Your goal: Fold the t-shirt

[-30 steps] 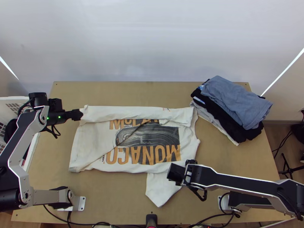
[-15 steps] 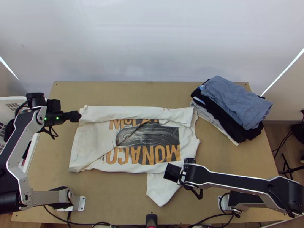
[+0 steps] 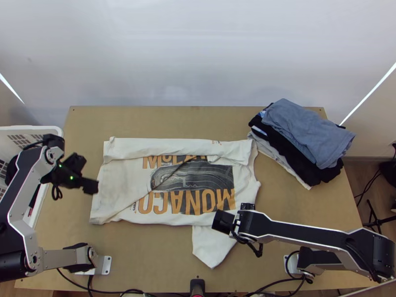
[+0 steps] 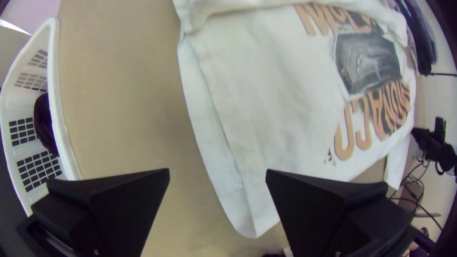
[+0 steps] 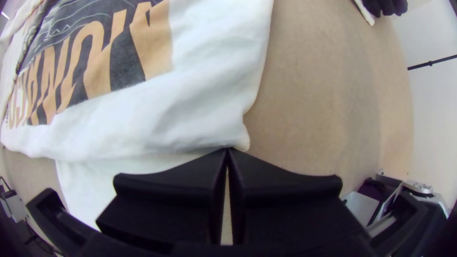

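Observation:
The white t-shirt (image 3: 119,183) lies printed side up on the table, a long folded band along its far edge and a sleeve (image 3: 210,247) sticking out toward the near edge. My left gripper (image 3: 90,186) is beside the shirt's left edge; in the left wrist view the left gripper (image 4: 217,172) is open, nothing between its fingers, with the shirt (image 4: 266,119) under one side. Over the top of the sleeve is my right gripper (image 3: 222,222). The right wrist view has the right gripper (image 5: 227,149) shut at the t-shirt's (image 5: 190,109) near edge, a bit of cloth at its tips.
A pile of folded clothes (image 3: 307,133) sits at the table's far right. At the left edge stands a white basket (image 3: 52,129) with dark cloth in it. Bare table (image 3: 148,257) lies between the shirt and the near edge.
The left gripper has come away from the shirt's far left corner, toward the near edge. My right gripper has shifted slightly left, and the sleeve has moved a little right.

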